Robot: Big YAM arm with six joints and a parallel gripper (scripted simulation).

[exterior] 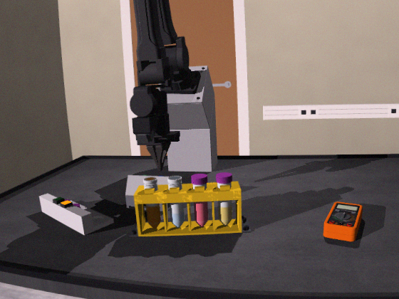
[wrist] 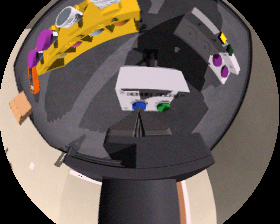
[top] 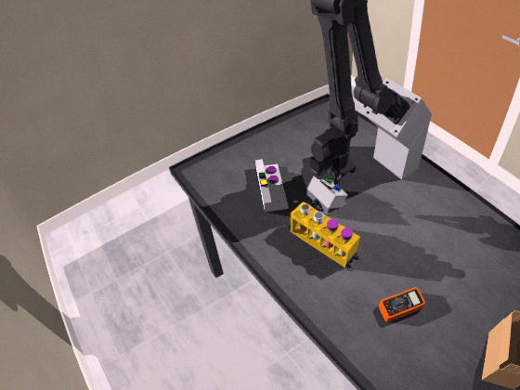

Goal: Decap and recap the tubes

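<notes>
My gripper (exterior: 160, 169) (wrist: 139, 110) is shut and empty, its tips just above the blue CYCLE key (top: 337, 188) (wrist: 139, 106). The green READY key (top: 329, 180) (wrist: 163, 107) is beside it in the white housing (top: 331, 201) (exterior: 132, 193) (wrist: 150, 77). The amber lamp (top: 264, 183) (exterior: 66, 203) (wrist: 223, 38) is lit; the green lamp (top: 262, 175) (exterior: 58, 200) (wrist: 230, 50) is dark. Two purple caps (top: 273, 179) (wrist: 217, 60) lie in nests 3 and 4. Tube 3 (top: 318, 216) (exterior: 174, 184) and tube 4 (top: 305, 209) (exterior: 150, 184) are uncapped. Tube 1 (exterior: 225, 213) and tube 2 (exterior: 201, 213) wear purple caps.
The yellow decapping station (top: 297, 225) (exterior: 189, 197) stands beside the housing. The cap tray (top: 276, 201) (exterior: 64, 216) is on its other side. An orange multimeter (top: 402, 305) (exterior: 343, 222) and a cardboard box (top: 497, 350) (wrist: 20, 107) are farther off.
</notes>
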